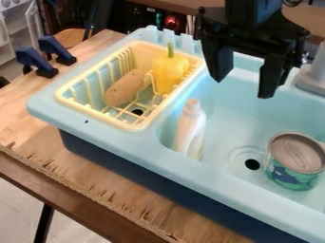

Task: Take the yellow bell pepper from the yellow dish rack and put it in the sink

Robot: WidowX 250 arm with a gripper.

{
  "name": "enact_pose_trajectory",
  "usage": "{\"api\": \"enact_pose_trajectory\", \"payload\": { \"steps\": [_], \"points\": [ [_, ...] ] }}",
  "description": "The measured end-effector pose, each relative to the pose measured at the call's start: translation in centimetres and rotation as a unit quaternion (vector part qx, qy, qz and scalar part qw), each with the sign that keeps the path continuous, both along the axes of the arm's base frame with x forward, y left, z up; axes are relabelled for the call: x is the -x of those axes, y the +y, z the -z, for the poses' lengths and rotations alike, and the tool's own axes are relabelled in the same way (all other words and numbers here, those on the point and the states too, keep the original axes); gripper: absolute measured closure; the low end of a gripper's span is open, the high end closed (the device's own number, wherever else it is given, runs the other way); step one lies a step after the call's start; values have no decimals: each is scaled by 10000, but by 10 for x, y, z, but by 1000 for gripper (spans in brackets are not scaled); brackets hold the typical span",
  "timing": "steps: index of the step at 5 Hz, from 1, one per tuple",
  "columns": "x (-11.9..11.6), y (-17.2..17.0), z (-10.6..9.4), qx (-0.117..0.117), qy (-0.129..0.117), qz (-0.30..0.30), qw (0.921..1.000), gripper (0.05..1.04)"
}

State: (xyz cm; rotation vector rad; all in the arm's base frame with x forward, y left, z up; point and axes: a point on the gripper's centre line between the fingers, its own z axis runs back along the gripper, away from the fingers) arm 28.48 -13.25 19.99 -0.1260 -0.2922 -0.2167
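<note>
A rough-edged wooden table (pixel 98 178) carries a pale blue toy sink (pixel 146 151) with a darker blue base, and 2 blue clamps (pixel 54 58) stand on the wood at the far left. The black gripper (pixel 242 89) hangs over the far side of the larger basin, its 2 fingers spread wide with nothing between them. In that basin a white bottle (pixel 192 126) stands close to the divider, leaning slightly, while a can (pixel 294 163) with a green and blue label and a grey top sits upright on the basin floor, just beside the round drain (pixel 253 164). The smaller basin holds a yellow rack (pixel 130 127); in it lie a brown, potato-like item (pixel 124 88) and a yellow pepper (pixel 168 72) with its green stem up. A grey faucet (pixel 313 76) is at the right edge.
</note>
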Motion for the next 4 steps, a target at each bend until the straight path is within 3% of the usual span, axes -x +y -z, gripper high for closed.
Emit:
{"api": "enact_pose_trajectory", "payload": {
  "steps": [1, 2, 4],
  "points": [
    [1, 0, 7, -40, 108, -1, 9999, 82],
    [-2, 16, 1, 79, 43, -191, 9998, 82],
    [-3, 57, -29, 270, -383, -611, 9970, 82]
  ]
}}
